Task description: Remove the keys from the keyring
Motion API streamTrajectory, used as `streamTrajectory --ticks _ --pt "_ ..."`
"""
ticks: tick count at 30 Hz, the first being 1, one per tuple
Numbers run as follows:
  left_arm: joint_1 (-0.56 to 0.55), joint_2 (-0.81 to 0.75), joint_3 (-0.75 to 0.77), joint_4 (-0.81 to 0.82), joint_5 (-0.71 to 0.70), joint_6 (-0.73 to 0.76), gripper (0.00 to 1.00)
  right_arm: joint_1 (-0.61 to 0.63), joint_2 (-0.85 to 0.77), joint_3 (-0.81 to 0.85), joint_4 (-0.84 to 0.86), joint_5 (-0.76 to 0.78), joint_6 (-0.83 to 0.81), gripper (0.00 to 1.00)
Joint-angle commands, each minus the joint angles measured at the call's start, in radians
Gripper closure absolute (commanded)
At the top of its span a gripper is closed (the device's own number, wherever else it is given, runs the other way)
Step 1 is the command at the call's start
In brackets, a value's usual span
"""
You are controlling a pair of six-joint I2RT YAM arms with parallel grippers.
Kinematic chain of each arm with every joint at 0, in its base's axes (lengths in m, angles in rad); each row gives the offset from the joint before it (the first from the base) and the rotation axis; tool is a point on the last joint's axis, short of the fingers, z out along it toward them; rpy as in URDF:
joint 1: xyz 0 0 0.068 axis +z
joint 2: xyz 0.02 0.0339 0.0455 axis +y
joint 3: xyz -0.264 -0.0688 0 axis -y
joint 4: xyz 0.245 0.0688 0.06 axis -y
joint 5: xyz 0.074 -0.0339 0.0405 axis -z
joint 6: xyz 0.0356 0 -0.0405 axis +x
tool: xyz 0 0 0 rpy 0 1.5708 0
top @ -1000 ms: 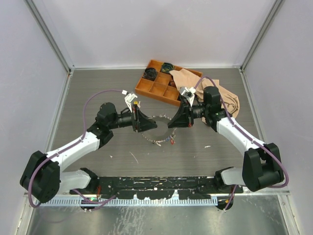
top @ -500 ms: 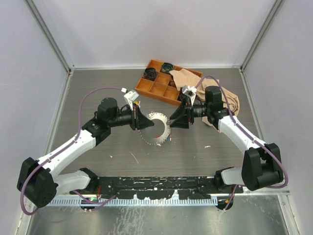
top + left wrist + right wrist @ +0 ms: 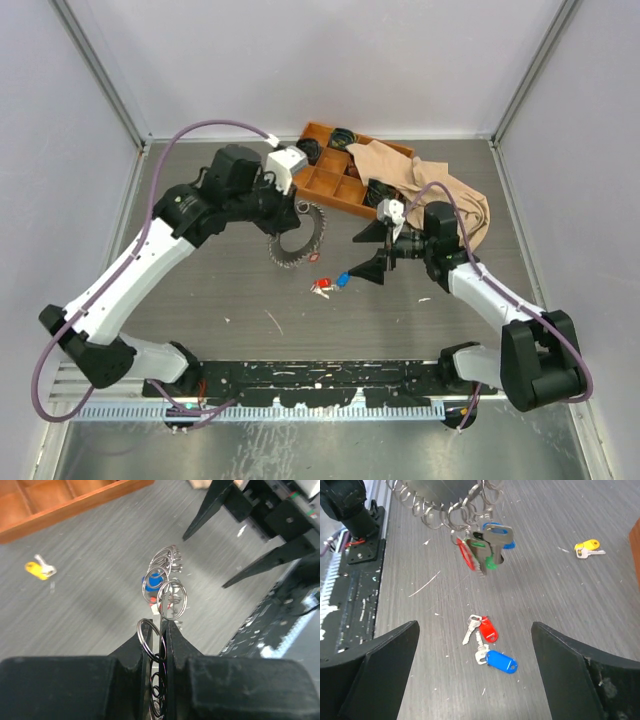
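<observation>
Top external view: the left arm (image 3: 150,262) reaches over the middle of the grey tabletop (image 3: 235,300), and the left jaws are pinched almost fully together on the keyring (image 3: 312,243). The keyring shows as a spiky silver circle just in front of the orange compartment tray (image 3: 325,185).

In the left wrist view the 2 black fingers (image 3: 132,652) clamp one thin wire loop of the ring, and more small loops stand beyond the tips. From the right wrist view the ring hangs above the tabletop. A bunch of keys (image 3: 482,550) with red, green and blue caps dangles from its lower edge.

The right arm (image 3: 482,288) lies low to the right of the ring. The right jaws are spread wide and hold nothing, with 1 finger at each lower corner of the wrist picture.

Between them, 2 loose keys lie flat and touching on the tabletop: a red-tagged key (image 3: 487,629) and a blue-tagged key (image 3: 501,662). A yellow-tagged key (image 3: 587,546) lies well apart from that pair, near the tray. A beige cloth (image 3: 440,190) is draped over the tray's right end and spreads onto the tabletop.
</observation>
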Motion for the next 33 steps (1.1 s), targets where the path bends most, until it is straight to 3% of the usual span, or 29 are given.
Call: streamTrajectory --ticks 1,8,14,22,33 --pt "-0.097 0.094 0.188 -0.268 -0.220 0.213 1.00 0.031 -0.016 -0.057 0.327 0.048 -0.006 0.01" --pt "-0.178 0.112 0.288 -0.282 -0.218 0.353 1.00 0.062 -0.024 -0.182 0.768 0.087 0.279 0.08" --pt "-0.200 0.094 0.320 -0.255 -0.109 0.415 1.00 0.098 -0.022 -0.194 0.789 0.081 0.278 0.17" --pt "-0.216 0.028 0.271 -0.184 0.008 0.512 1.00 0.121 -0.041 -0.196 0.888 0.059 0.364 0.18" --pt "-0.217 -0.063 0.179 -0.093 0.092 0.562 1.00 0.167 -0.031 -0.164 0.887 -0.026 0.427 0.35"
